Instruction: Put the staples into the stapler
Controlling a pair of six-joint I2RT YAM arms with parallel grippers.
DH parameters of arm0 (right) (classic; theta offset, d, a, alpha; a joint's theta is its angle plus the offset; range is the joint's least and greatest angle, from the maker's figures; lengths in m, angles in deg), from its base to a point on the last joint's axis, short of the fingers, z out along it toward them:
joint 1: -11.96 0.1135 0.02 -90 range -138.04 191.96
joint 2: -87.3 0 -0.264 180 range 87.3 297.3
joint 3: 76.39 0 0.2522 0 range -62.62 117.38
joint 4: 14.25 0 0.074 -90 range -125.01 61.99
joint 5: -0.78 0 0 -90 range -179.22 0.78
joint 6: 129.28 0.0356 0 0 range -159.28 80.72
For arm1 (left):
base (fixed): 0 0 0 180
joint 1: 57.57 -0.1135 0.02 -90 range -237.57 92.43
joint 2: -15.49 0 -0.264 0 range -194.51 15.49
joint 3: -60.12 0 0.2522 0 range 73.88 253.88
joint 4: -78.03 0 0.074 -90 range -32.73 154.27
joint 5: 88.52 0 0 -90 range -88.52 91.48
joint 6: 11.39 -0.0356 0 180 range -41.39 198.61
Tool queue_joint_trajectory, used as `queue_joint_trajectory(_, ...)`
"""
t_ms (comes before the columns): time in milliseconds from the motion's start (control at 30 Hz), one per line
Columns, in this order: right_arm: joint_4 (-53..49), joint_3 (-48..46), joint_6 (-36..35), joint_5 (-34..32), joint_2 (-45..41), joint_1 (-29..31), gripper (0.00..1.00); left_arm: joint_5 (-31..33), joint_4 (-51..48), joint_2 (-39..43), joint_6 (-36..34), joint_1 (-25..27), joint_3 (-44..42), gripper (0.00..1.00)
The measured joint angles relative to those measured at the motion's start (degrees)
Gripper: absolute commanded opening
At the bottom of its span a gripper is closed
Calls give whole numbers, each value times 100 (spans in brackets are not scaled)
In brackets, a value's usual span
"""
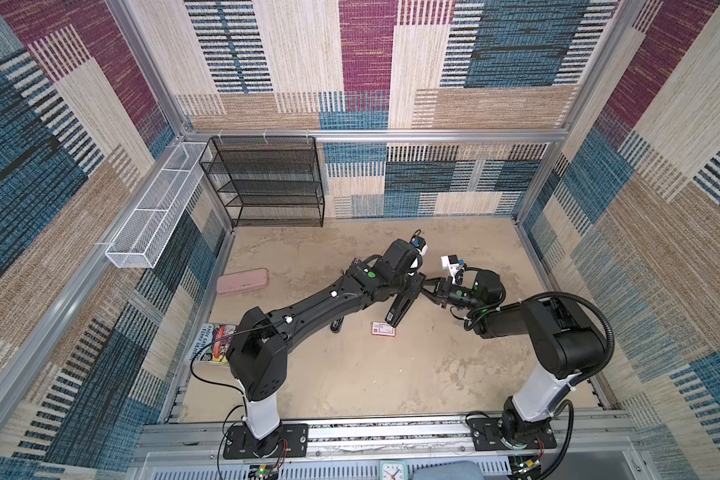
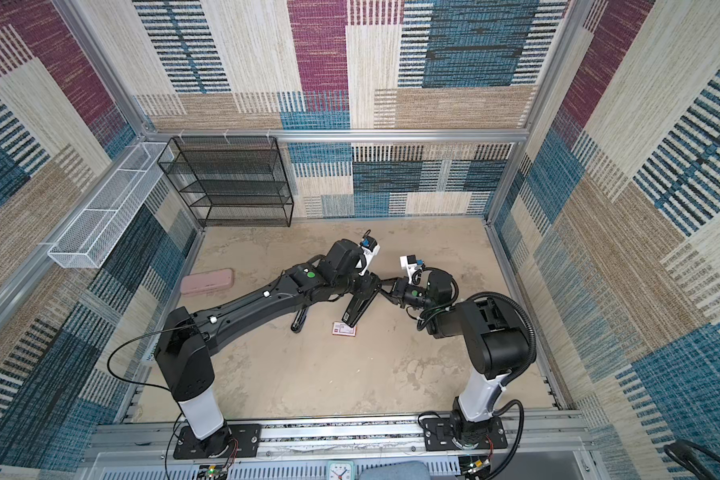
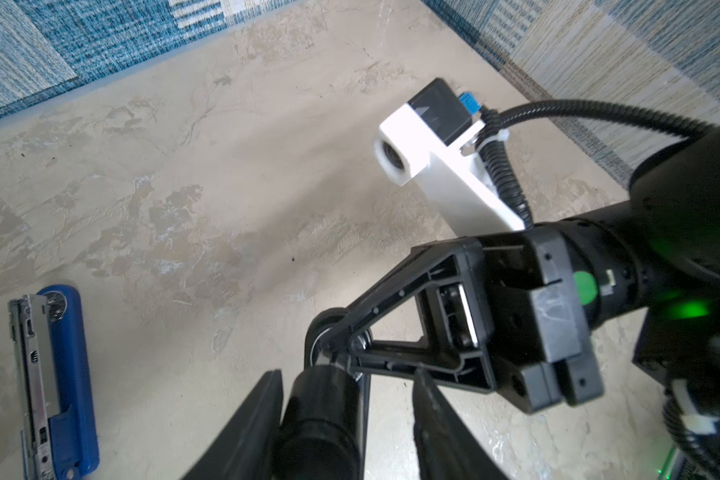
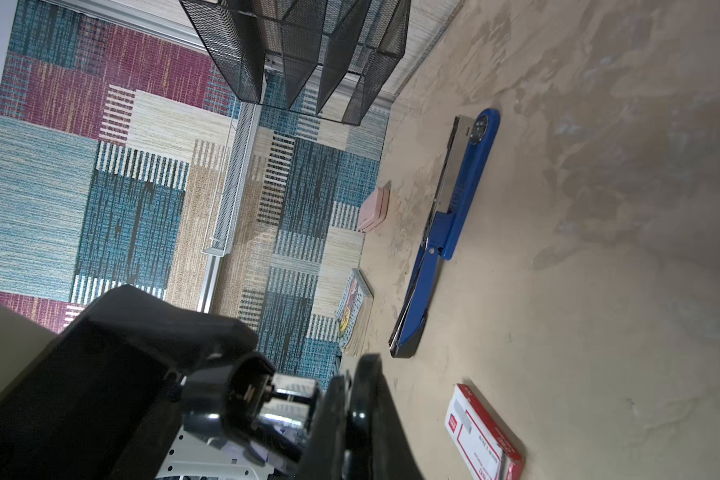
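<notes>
Big beige mottled tabletop (image 1: pixel 391 395), two black arms meeting nose to nose over its middle. In both top views the left arm covers most of the long blue stapler with the bare metal channel (image 4: pixel 470 174). The wrist views show it properly: folded out flat, with no strip in the channel that I can make out.

Left tool (image 3: pixel 346 386): closed, fingers held well apart by a dark rounded part between them that I can't name. Right tool (image 3: pixel 333 343): clenched, fingers drawn to a point right at the left tool's tips, touching or all but. Is a thin strip pinched in there? Can't tell.

At 7 o'clock from that meeting point, the small flat white box with the red-and-pink label (image 1: pixel 383 329) lies on the tabletop. That's the only place I can put the staples. The stapler's near end sits at the box's 9 o'clock, near but apart.

My read: loading isn't done, and a strip has yet to reach the channel. What could spoil it? Two tools this tight can knock each other. Any strip passed between them could slip and snap into pieces on the tabletop. The channel looks narrow, so a tilted strip would ride its wall instead of seating. And a low left arm could sweep the stapler askew.
</notes>
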Motion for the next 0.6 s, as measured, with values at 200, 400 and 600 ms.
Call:
queue_joint_trajectory(200, 2, 2, -7, 11, 26, 0, 0, -28, -48, -15, -46, -52, 13, 9)
queue_joint_trajectory(400, 66, 83, -7, 149, 219, -26, 0, -308, -7, 144, -105, -192, -223, 0)
queue_joint_trajectory(600, 195, 177, 136, 164, 516, -160, 0, -452, 254, 782, -105, -380, -815, 0)
